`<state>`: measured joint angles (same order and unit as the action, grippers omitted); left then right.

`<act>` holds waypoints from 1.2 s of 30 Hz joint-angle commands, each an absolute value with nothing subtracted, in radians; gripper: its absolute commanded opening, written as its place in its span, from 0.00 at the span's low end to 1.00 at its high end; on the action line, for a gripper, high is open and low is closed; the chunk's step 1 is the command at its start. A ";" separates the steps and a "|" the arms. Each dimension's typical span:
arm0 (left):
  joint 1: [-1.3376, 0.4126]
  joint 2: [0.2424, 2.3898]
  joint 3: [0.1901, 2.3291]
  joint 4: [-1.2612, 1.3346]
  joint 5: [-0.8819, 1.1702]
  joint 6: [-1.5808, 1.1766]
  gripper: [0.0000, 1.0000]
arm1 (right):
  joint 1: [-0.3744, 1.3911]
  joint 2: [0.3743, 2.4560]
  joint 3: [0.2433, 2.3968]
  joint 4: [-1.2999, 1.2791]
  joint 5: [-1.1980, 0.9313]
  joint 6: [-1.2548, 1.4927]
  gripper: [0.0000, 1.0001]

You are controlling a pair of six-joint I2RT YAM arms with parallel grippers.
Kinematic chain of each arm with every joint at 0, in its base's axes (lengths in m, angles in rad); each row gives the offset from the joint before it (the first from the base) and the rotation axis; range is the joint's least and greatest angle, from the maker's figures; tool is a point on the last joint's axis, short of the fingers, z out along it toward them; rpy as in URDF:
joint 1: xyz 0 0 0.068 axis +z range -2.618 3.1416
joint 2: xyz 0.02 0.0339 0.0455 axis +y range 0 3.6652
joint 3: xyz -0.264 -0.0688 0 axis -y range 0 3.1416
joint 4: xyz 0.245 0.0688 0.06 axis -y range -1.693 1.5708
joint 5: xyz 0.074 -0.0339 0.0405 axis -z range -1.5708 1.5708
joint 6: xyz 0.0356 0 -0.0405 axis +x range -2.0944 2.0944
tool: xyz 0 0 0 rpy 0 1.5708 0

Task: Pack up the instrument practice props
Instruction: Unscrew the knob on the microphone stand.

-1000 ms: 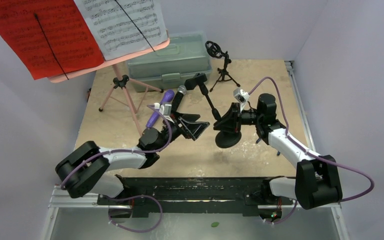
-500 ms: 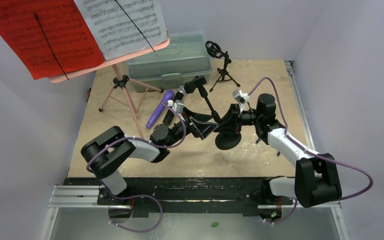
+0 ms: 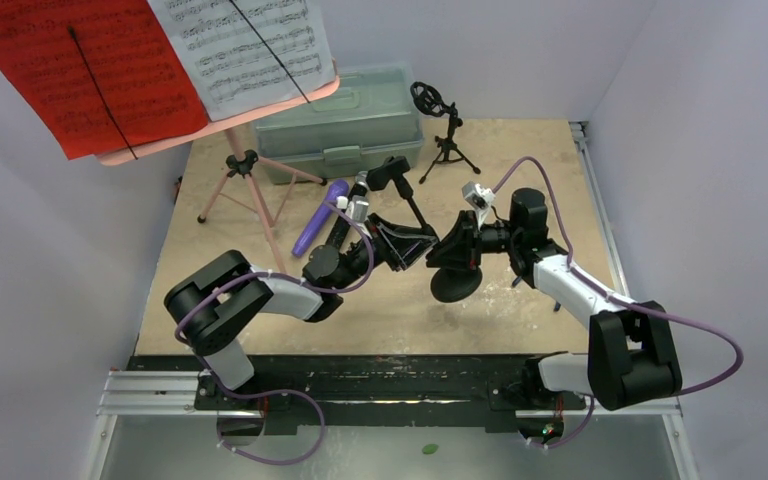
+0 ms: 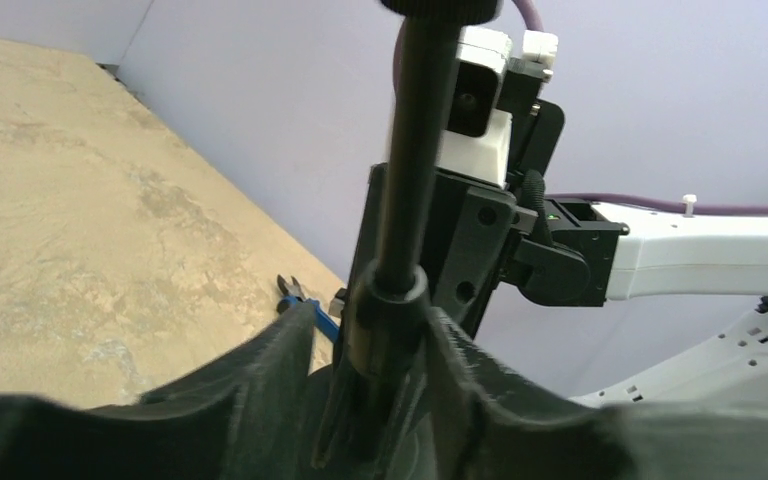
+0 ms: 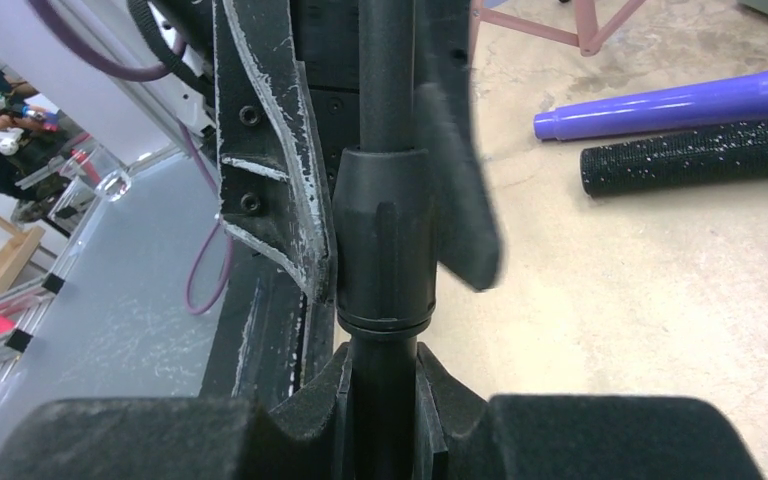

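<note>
Your left fingers (image 4: 270, 380) stand apart on either side of the black stand (image 3: 413, 207). They straddle the thick collar (image 5: 385, 240) on its pole. In the left wrist view one finger lies against the collar, while a sliver of daylight shows on the other side, so the left gripper (image 3: 408, 243) is not clamped. Your right fingers (image 5: 290, 425) are closed on the thinner pole just below that collar, and the right gripper (image 3: 453, 247) is holding the stand.

The stand is in the middle of the bench (image 3: 380, 310). Its pole leans toward the far left corner and its round base (image 3: 455, 283) is toward the near edge, under the right gripper. I cannot tell whether the base rests flat on the bench. The two grippers face each other across the pole, almost touching.

The purple microphone (image 3: 318, 218) lies flat just left of the left wrist. The black microphone (image 3: 343, 222) lies beside it, partly hidden by that wrist.

The pink tripod (image 3: 245, 170) stands upright at the far left corner. Its pink tray (image 3: 300, 103) holds the red sheet (image 3: 80, 70) and the white sheet (image 3: 245, 45) of music.

A small black tripod mount (image 3: 447, 140) stands upright at the far edge, just right of the grey-green case (image 3: 345, 120). The case is shut against the far edge.

Blue-handled pliers (image 4: 305, 305) lie on the bench beyond the stand, toward the right edge.
</note>
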<state>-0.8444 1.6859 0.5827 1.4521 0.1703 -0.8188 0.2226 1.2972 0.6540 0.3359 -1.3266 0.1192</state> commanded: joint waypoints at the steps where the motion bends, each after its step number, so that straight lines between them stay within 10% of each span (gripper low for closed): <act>1: -0.841 1.657 0.605 1.780 0.167 -0.819 0.25 | 0.230 1.287 0.696 0.348 -1.346 0.097 0.00; 3: -0.842 1.663 0.606 1.779 0.167 -0.825 0.01 | 0.230 1.285 0.697 0.339 -1.337 0.092 0.00; 10: -0.886 1.606 0.582 1.583 -0.104 -0.870 0.00 | 0.230 1.269 0.722 0.197 -1.102 -0.027 0.00; 20: -1.043 1.608 1.299 -0.052 -0.611 -1.152 0.00 | 0.231 1.252 0.730 0.148 -0.800 -0.056 0.00; 26: -1.051 1.582 1.250 0.067 -0.585 -1.047 0.00 | 0.227 1.251 0.732 0.157 -0.858 -0.048 0.00; 31: -1.049 1.377 0.948 0.456 -0.355 -0.664 0.86 | 0.206 1.250 0.730 0.209 -1.069 -0.015 0.00; 36: -1.015 1.148 0.733 0.584 -0.161 -0.484 0.97 | 0.198 1.236 0.717 0.258 -1.213 -0.006 0.00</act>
